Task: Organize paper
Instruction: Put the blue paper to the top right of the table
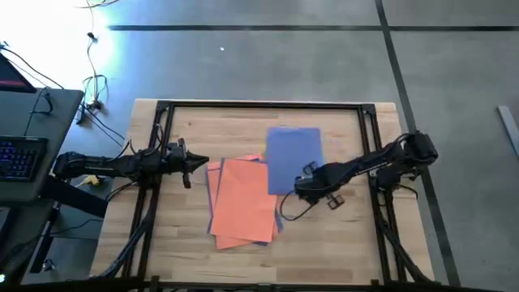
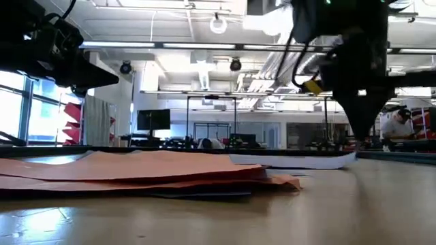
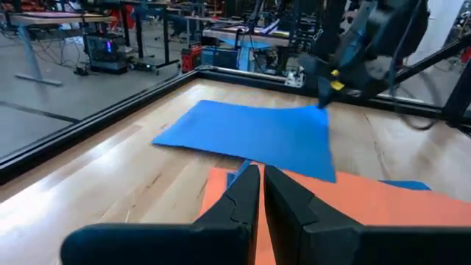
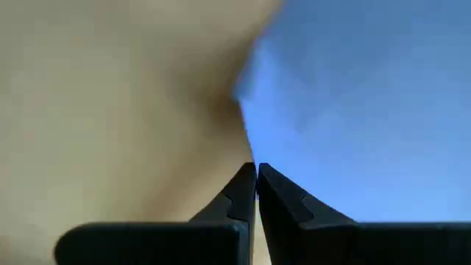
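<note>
A blue sheet of paper (image 1: 293, 154) lies on the wooden table (image 1: 340, 235), right of centre. A stack of orange sheets (image 1: 242, 201) lies to its left and nearer, with darker blue sheet edges (image 1: 280, 217) showing beneath it. My right gripper (image 1: 302, 188) is shut at the blue sheet's near right corner. My left gripper (image 1: 191, 167) is shut and hangs above the table by the orange stack's left edge, touching nothing. The orange top sheet (image 3: 383, 213) shows below its fingers. My right gripper meets the blue sheet at its edge by the near right corner (image 4: 249, 147), with the shut fingertips on that edge. The fingers come from above, pointing down. That corner (image 2: 349, 159) is raised a little, and the rest of the sheet lies flat, with its near left corner over the orange stack.
A black frame rail (image 1: 259, 104) runs round the table top. A desk with a keyboard (image 1: 18, 156) stands beyond the left edge. Bare wood (image 1: 349, 243) lies near and right of the sheets.
</note>
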Action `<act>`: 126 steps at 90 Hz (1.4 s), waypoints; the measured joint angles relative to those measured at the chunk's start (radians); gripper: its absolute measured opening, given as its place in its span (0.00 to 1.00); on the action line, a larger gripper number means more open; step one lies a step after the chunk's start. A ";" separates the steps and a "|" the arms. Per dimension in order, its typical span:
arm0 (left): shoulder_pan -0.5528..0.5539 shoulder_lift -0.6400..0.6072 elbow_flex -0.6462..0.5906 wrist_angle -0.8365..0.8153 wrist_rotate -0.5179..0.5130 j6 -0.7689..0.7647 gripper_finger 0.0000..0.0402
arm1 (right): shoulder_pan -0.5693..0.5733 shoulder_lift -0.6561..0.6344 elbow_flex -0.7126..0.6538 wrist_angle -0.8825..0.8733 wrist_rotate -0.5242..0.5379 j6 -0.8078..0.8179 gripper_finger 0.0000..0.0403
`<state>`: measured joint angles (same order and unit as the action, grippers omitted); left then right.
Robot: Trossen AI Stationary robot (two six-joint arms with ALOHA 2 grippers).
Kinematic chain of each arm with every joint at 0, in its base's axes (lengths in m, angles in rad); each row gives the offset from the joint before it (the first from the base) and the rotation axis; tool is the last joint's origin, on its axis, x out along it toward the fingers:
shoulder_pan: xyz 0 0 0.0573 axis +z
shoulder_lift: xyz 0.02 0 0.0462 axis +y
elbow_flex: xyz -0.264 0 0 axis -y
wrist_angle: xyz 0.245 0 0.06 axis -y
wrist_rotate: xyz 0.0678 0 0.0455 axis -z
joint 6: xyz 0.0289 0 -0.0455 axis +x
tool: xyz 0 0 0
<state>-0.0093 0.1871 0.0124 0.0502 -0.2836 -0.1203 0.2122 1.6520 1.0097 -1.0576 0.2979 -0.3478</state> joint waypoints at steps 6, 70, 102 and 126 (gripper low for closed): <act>0.000 0.000 0.000 0.000 0.000 0.000 0.00 | -0.030 0.000 -0.021 0.001 0.028 0.030 0.00; 0.000 0.000 0.000 -0.001 0.000 0.010 0.00 | -0.210 0.000 -0.262 0.023 -0.022 -0.060 0.00; 0.000 0.000 0.000 -0.001 0.000 0.010 0.00 | -0.104 0.000 -0.261 -0.011 -0.071 -0.279 0.00; 0.000 0.000 0.000 -0.002 0.000 0.010 0.00 | -0.036 0.000 -0.293 -0.077 -0.038 -0.230 0.00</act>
<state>-0.0090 0.1871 0.0124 0.0486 -0.2840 -0.1104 0.1766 1.6516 0.7168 -1.1345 0.2600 -0.5778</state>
